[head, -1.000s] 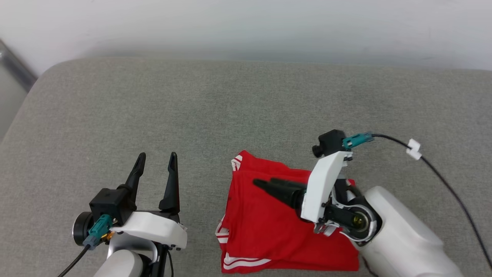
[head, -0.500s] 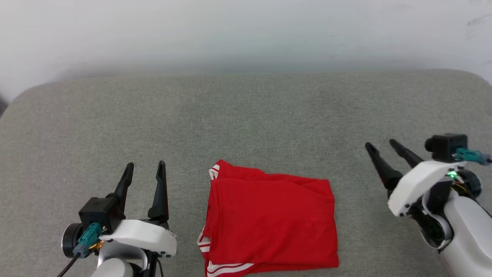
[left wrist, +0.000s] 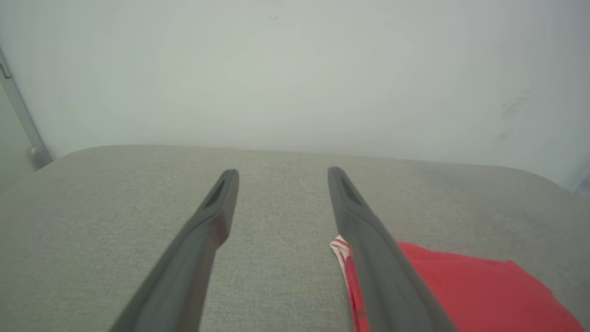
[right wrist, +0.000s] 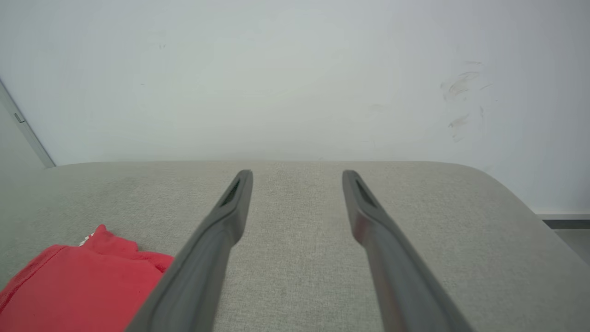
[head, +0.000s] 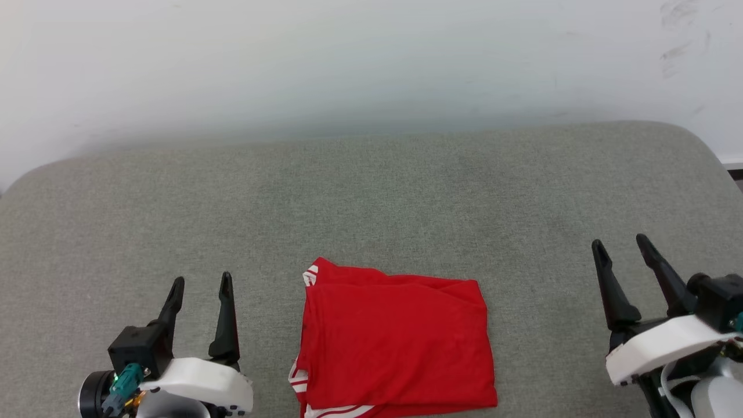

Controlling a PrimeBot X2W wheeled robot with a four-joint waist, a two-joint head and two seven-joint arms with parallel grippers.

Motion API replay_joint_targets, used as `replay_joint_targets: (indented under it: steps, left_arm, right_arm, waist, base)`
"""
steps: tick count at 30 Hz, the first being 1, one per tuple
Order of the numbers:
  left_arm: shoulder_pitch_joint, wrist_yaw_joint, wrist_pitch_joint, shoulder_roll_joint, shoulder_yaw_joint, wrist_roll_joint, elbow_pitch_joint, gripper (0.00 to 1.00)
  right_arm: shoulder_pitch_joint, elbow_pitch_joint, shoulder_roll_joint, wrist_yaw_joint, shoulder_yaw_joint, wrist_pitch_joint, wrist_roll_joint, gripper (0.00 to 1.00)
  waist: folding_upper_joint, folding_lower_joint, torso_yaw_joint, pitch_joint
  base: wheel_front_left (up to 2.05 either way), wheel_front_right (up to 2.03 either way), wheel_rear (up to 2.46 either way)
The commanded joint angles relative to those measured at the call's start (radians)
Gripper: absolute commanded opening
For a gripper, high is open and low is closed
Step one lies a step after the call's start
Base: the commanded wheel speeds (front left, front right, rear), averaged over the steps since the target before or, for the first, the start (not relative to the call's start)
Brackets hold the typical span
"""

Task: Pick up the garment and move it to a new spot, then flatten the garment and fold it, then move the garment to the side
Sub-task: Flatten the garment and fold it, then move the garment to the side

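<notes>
The garment (head: 397,342), bright red with white-and-red striped trim at its left edge, lies folded into a rough rectangle on the grey cushion near the front edge. My left gripper (head: 201,281) stands open to its left, apart from it, nothing between the fingers. My right gripper (head: 620,244) stands open well to its right, also empty. In the left wrist view the garment (left wrist: 470,295) lies to the lower right behind the right finger of the left gripper (left wrist: 282,171). In the right wrist view the garment (right wrist: 78,281) sits at the lower left of the open right gripper (right wrist: 297,173).
A wide grey fabric cushion (head: 371,197) bears everything, with rounded far corners. A pale wall (head: 371,58) rises directly behind it. Bare cushion stretches behind the garment and to both sides. A dark floor strip (head: 734,172) shows past the right corner.
My right gripper has lifted off the garment and swung far to the right, now pointing forward. The head camera has shifted, so the whole scene sits lower and more centred.
</notes>
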Motion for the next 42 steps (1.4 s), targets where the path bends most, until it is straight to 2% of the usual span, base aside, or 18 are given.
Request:
replay_joint_targets:
  steps: [1, 10, 17, 22, 27, 33, 37, 42]
  left_arm:
    - [0.021, 0.004, -0.004, 0.007, 0.002, 0.004, 0.002, 1.00]
    - [0.065, 0.025, -0.005, 0.018, 0.003, 0.011, -0.018, 1.00]
    - [0.061, 0.024, -0.005, 0.014, 0.005, 0.002, -0.027, 1.00]
    - [0.052, 0.025, -0.005, 0.011, 0.014, -0.005, -0.033, 1.00]
    - [0.042, 0.020, -0.006, 0.008, 0.033, -0.003, -0.044, 1.00]
    - [0.028, 0.009, -0.008, -0.009, 0.058, 0.003, -0.052, 1.00]
    - [0.006, -0.009, -0.008, -0.017, 0.065, 0.023, -0.064, 1.00]
    - [-0.024, -0.030, -0.007, -0.032, 0.067, 0.050, -0.071, 1.00]
  right_arm:
    - [0.035, -0.030, 0.018, 0.000, -0.010, 0.011, -0.014, 1.00]
    - [0.164, -0.205, 0.094, 0.000, -0.057, 0.109, -0.056, 1.00]
    - [0.180, -0.246, 0.110, 0.000, -0.073, 0.149, -0.062, 1.00]
    - [0.175, -0.243, 0.124, 0.000, -0.099, 0.188, -0.021, 1.00]
    - [0.134, -0.181, 0.103, 0.000, -0.205, 0.289, 0.082, 1.00]
    - [0.079, 0.011, 0.049, 0.000, -0.350, 0.419, 0.175, 1.00]
    - [0.035, 0.132, 0.047, 0.000, -0.367, 0.518, 0.251, 1.00]
    - [-0.018, 0.244, 0.090, 0.000, -0.333, 0.715, 0.406, 1.00]
  waist:
    - [0.0000, 0.0000, 0.001, -0.015]
    - [0.0000, 0.0000, 0.003, -0.032]
    - [0.0000, 0.0000, 0.007, -0.033]
    - [0.0000, 0.0000, 0.006, -0.031]
    - [0.0000, 0.0000, 0.018, -0.023]
    - [0.0000, 0.0000, 0.065, -0.006]
    - [0.0000, 0.0000, 0.106, 0.020]
    - [0.0000, 0.0000, 0.148, 0.061]
  base:
    - [0.00, 0.00, 0.00]
    - [0.00, 0.00, 0.00]
    - [0.00, 0.00, 0.00]
    - [0.00, 0.00, 0.00]
    - [0.00, 0.00, 0.00]
    - [0.00, 0.00, 0.00]
    - [0.00, 0.00, 0.00]
    - [0.00, 0.00, 0.00]
